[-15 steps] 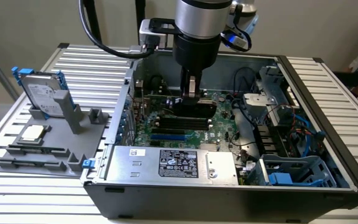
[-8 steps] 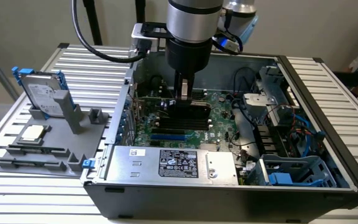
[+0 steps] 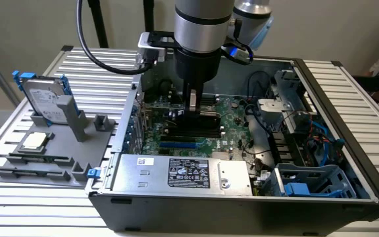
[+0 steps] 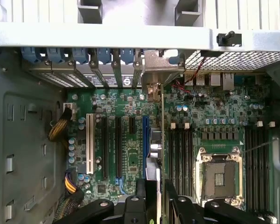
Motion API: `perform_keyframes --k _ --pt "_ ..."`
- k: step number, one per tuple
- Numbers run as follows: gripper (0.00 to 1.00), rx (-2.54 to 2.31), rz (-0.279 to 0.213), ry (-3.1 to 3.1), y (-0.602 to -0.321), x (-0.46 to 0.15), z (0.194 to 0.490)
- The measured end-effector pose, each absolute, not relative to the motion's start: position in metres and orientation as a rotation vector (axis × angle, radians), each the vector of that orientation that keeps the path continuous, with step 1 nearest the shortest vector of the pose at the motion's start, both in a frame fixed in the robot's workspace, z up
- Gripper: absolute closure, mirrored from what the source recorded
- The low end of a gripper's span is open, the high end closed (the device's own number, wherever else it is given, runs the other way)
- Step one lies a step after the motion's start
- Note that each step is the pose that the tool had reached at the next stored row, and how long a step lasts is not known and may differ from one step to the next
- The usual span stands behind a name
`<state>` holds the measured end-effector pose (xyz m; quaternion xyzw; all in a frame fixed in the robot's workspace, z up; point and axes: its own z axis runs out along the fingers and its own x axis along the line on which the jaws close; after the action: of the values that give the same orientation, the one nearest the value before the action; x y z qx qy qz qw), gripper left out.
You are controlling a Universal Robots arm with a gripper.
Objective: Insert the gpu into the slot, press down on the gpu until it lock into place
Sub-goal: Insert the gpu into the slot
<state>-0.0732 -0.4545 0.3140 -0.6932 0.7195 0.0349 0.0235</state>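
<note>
Inside the open computer case [image 3: 347,148], my gripper [image 3: 193,109] reaches straight down over the green motherboard [image 3: 232,133]. It is shut on the gpu [image 3: 201,123], a thin black card standing on edge. In the wrist view the gpu [image 4: 159,140] appears edge-on as a thin line between my two black fingers [image 4: 141,205], and my gripper [image 4: 156,205] clamps its top edge. The card's metal bracket [image 4: 154,70] meets the row of rear slot openings. The card runs alongside the long blue slot [image 4: 145,144]; I cannot tell whether its lower edge sits in a slot.
A silver labelled power supply [image 3: 183,173] fills the case's front. The bare CPU socket [image 4: 219,175] and black memory slots [image 4: 179,158] lie beside the card. A blue drive cage [image 3: 308,183] and cables crowd the exterior view's right. Outside the case, a grey fixture [image 3: 57,163] holds a hard drive [image 3: 45,96].
</note>
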Motion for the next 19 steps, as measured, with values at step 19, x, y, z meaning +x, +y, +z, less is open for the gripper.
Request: perform_keyframes --k 19 --pt "0.73 -2.146 0.108 2.227 -0.457 -0.075 0.294"
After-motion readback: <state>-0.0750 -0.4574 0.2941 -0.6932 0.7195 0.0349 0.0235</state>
